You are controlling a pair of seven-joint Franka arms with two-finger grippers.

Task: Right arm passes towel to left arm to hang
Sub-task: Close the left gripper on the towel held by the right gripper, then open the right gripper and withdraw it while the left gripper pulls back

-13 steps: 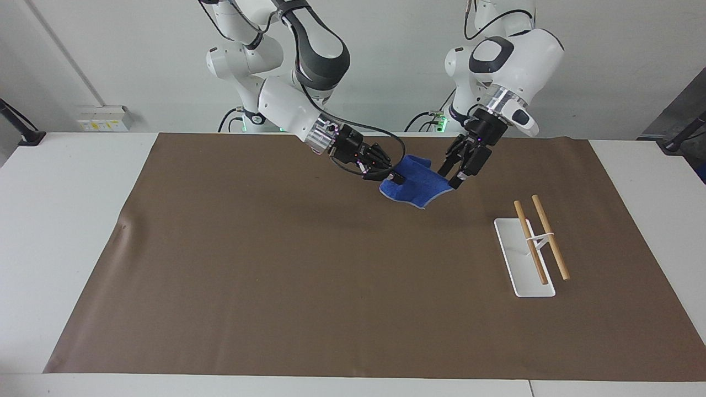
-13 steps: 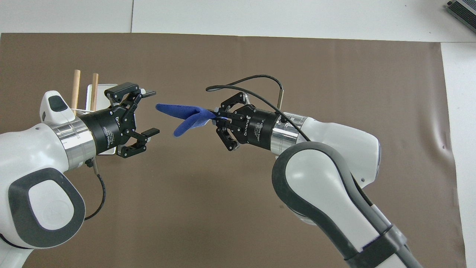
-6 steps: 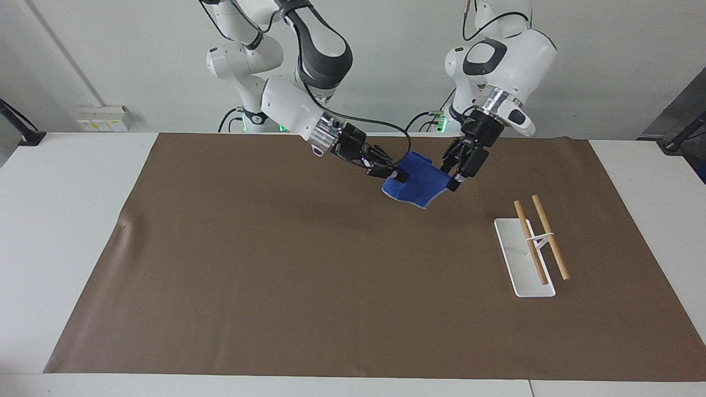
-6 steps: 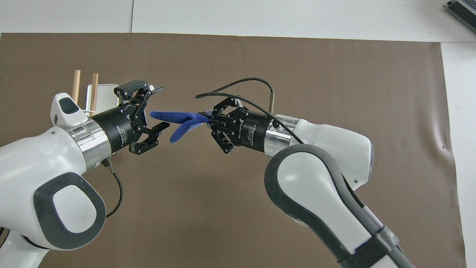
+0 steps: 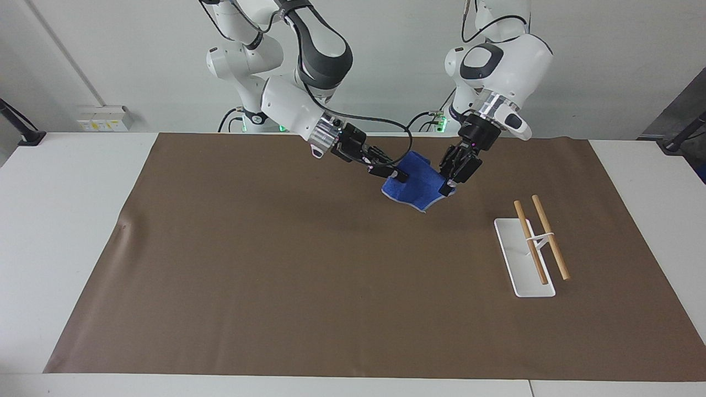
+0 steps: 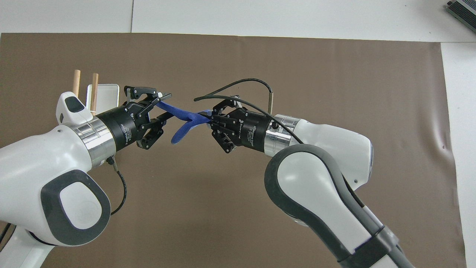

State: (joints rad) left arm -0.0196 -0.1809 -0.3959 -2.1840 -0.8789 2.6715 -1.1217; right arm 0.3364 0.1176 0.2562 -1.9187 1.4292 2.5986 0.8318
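The blue towel hangs in the air over the brown mat, stretched between both grippers; from overhead the towel shows as a folded strip. My right gripper, on the arm with the black elbow, is shut on one end of it. My left gripper straddles the other end. One finger stands on each side of the cloth, drawn in but with a gap still showing.
A white-based rack carrying two wooden dowels stands on the mat toward the left arm's end, farther from the robots than the grippers. From overhead the rack lies partly under the left arm.
My left gripper has moved onto the towel's free end and its fingers have narrowed around it. The right gripper has shifted slightly toward it, still holding the towel.
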